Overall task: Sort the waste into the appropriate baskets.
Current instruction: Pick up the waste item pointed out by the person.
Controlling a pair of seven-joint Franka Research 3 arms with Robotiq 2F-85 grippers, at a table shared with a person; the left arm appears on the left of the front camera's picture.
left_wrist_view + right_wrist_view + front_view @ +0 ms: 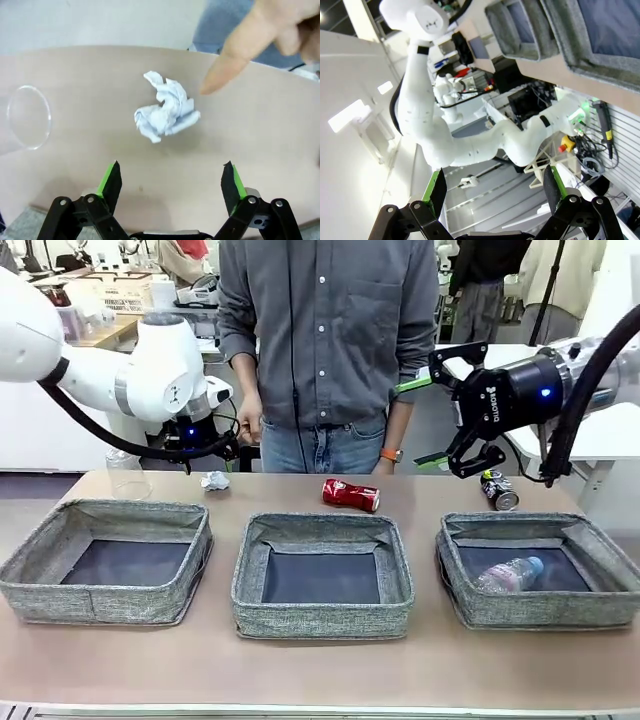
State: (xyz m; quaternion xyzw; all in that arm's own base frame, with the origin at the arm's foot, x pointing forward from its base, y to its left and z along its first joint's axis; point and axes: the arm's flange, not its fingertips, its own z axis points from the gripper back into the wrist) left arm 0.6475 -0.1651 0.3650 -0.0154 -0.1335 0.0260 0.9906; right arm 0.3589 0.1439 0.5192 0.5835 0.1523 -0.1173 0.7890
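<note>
Saw a smooth, matte, pale-brown desk (320,670). Found three low rectangular bins of coarse grey woven fabric along its near half, soft-walled and dark-bottomed: the left basket (60,585) at 8 o'clock, the middle basket (320,618) at 6 o'clock, the right basket (520,612) at 4 o'clock.

Spotted the right pincer (420,423) in the air at 2 o'clock, over the desk's far edge. Black with green pads, turned on its side, jaws spread wide, gripping nothing. Caught the left pincer (171,170) in its wrist view, aimed down at the desk, jaws likewise fully apart and empty.

Noticed a person's hand (250,45) at 1 o'clock of that view, one finger stretched out.

Found the clear plastic bottle (508,575) lying on its side inside the right basket, ribbed and see-through, blue cap toward 2 o'clock. Saw the clear plastic cup (127,475) at 10 o'clock on the desk, thin-walled, round-rimmed, standing on end. Located the red crushed can (351,495) at 12 o'clock near the far edge, glossy dented metal, on its side. Spotted the dark crushed can (498,490) at 2 o'clock, black and silver, just beyond the right basket's far wall, below the right pincer.

Found the crumpled white paper (166,112) at 11 o'clock on the desk, a creased ball, at 12 o'clock ahead of the left pincer, untouched, with the fingertip near but apart.
</note>
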